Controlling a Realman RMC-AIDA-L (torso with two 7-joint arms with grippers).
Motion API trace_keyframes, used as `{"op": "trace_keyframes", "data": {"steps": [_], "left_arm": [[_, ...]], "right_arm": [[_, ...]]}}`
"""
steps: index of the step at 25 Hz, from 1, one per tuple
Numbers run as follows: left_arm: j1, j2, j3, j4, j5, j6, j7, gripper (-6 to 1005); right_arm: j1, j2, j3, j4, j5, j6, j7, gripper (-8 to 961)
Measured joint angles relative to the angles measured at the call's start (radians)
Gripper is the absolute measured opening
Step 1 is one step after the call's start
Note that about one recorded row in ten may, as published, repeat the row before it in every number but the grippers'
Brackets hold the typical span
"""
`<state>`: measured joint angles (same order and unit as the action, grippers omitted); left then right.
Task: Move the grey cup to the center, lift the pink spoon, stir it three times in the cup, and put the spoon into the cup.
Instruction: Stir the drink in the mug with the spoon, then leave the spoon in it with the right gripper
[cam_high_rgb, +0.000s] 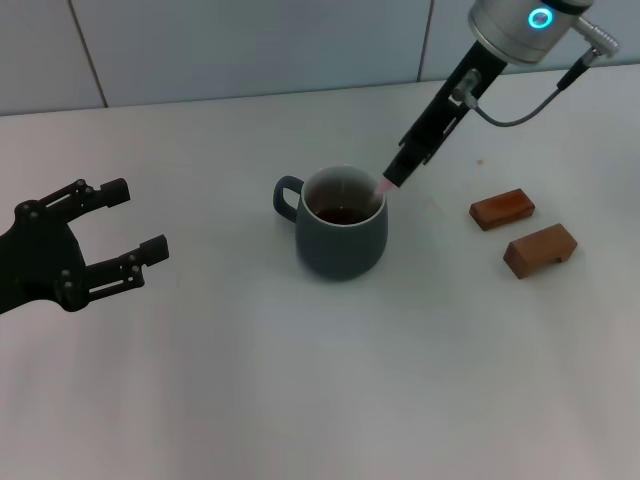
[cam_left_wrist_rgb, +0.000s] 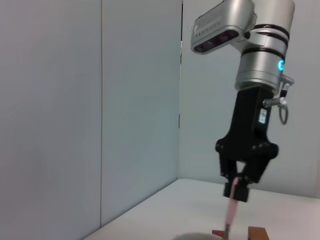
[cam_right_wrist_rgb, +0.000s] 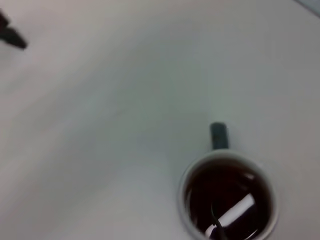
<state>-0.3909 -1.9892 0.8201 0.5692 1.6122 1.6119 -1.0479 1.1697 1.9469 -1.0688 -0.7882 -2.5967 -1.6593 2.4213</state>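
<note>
Cup (cam_high_rgb: 342, 238), grey, upright near middle of surface (cam_high_rgb: 300, 400), handle toward the left edge, dark liquid inside. Centring looks done. Pink spoon (cam_high_rgb: 383, 186) stands steeply in the cup, lower end in the liquid, handle top pinched by right hand (cam_high_rgb: 396, 176), which reaches down from the far right corner to just above the rim. Judged mid-stir; count of turns cannot be told. Left to do: finish any stirs, let the spoon go so it rests in the cup. Left hand (cam_high_rgb: 125, 225) hovers near the left edge, fingers spread, holding nothing, well apart from cup. Two wooden blocks (cam_high_rgb: 502, 208) lie toward the right edge, untouched.
</note>
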Motion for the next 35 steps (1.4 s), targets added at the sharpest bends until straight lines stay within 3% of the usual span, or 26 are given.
{"op": "trace_keyframes", "data": {"steps": [8,14,21,31,35], "left_arm": [[0.006,-0.002,-0.01,0.002,0.0,0.007,-0.001,837],[0.011,-0.003,-0.01,0.002,0.0,0.01,0.0,837],[0.014,-0.004,-0.009,0.001,0.0,0.011,0.001,837],[0.014,-0.008,-0.009,0.001,0.0,0.012,0.008,837],[0.014,-0.013,-0.009,0.001,0.0,0.013,0.008,837]], "right_arm": [[0.004,0.012,0.003,-0.027,0.006,0.008,-0.009,108],[0.012,0.009,-0.003,-0.023,-0.06,0.034,0.017,109],[0.025,0.011,0.001,-0.032,-0.051,-0.045,0.007,109],[0.025,0.007,0.003,-0.037,-0.066,0.016,0.038,111],[0.033,0.007,-0.001,-0.037,-0.093,-0.034,0.04,122]]}}
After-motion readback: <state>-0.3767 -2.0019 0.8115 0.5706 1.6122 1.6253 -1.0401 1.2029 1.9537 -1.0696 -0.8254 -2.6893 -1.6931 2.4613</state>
